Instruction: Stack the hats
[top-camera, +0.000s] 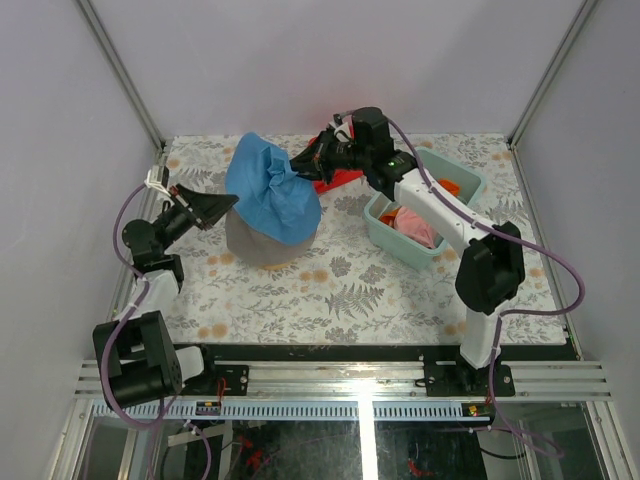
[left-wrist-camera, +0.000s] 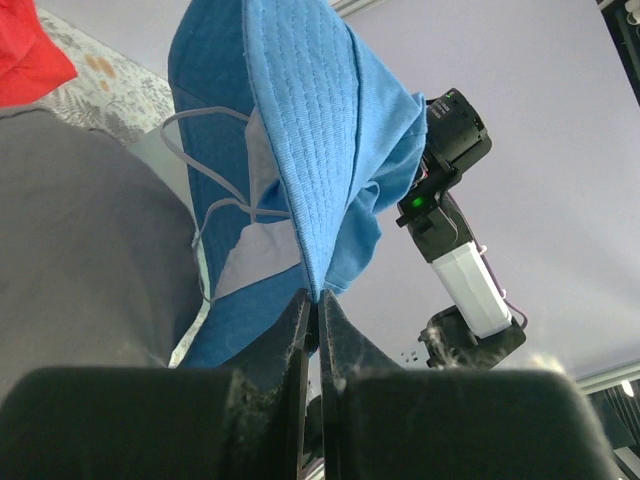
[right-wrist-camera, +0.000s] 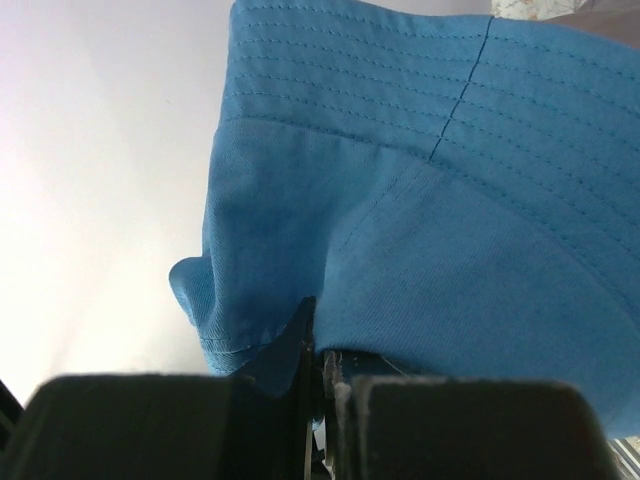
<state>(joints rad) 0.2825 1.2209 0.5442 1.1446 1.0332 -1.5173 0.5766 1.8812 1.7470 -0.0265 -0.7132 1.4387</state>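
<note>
Pinching the blue hat (top-camera: 272, 195) from opposite sides, the left claw (left-wrist-camera: 316, 300) and right claw (right-wrist-camera: 312, 315) are each clamped tight on its brim, holding it in the air above the grey hat (top-camera: 255, 245) on the worktop (top-camera: 350, 290). The pink hat (top-camera: 410, 222) and orange hat (top-camera: 449, 186) lie in a teal bin (top-camera: 398, 248).

The blue fabric bucket hat (top-camera: 272, 190) covers most of the grey fabric bucket hat (top-camera: 250, 245); the right arm (top-camera: 432, 207) hides nearly all of the bright orange hat (top-camera: 449, 186).
</note>
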